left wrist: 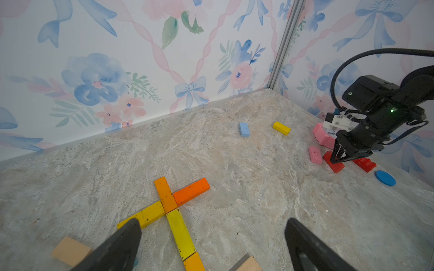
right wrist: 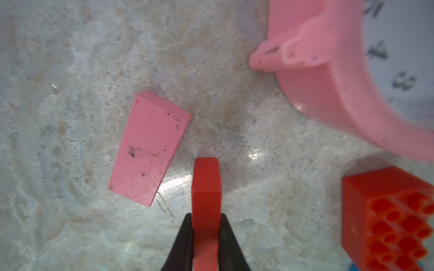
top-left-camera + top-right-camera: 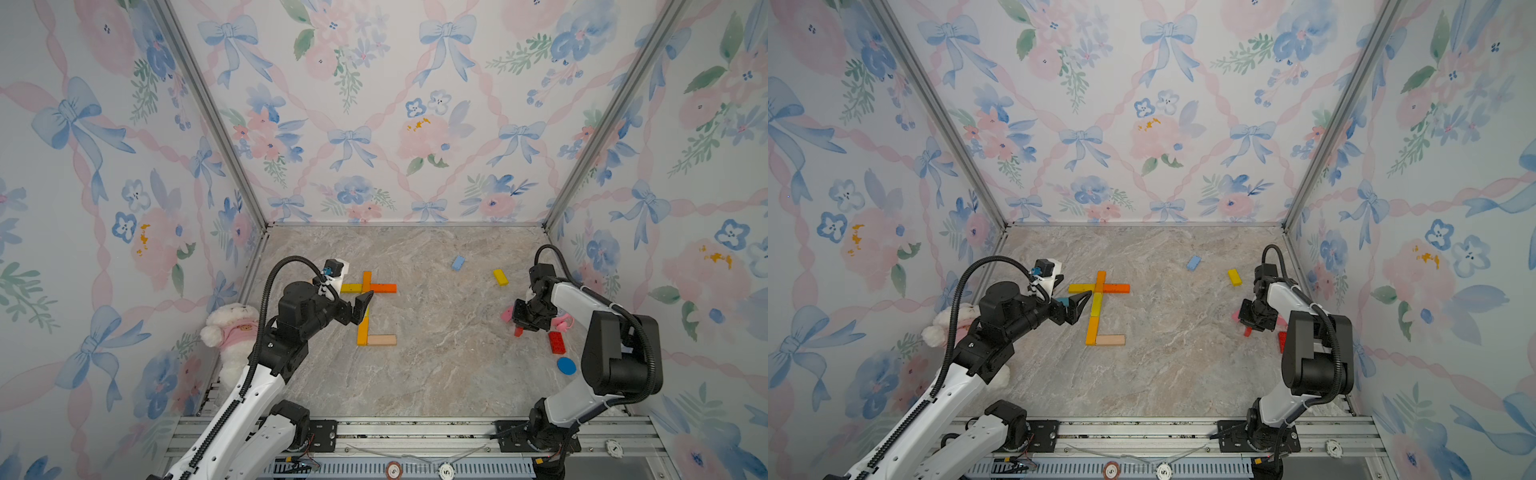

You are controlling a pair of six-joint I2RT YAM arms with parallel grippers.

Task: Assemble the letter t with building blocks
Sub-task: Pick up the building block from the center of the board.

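Fingers (image 2: 185, 234) of the right gripper (image 2: 206, 218) are closed on the red block (image 2: 206, 183), pinching it across its thin sides. This is at the right of the table (image 3: 436, 374), just beside the pink block (image 2: 148, 145); whether it has left the surface I cannot tell. Left gripper (image 1: 212, 221) hangs spread wide and empty over the letter (image 3: 368, 286), which lies left of centre: crossbar, stem and a bare-wood foot (image 3: 381, 340). Farther back lie a yellow block (image 3: 500, 277) and a blue block (image 3: 458, 262). These blocks look light, rigid and smooth enough to slip, so a grip at mid-length across the narrow width should hold best.
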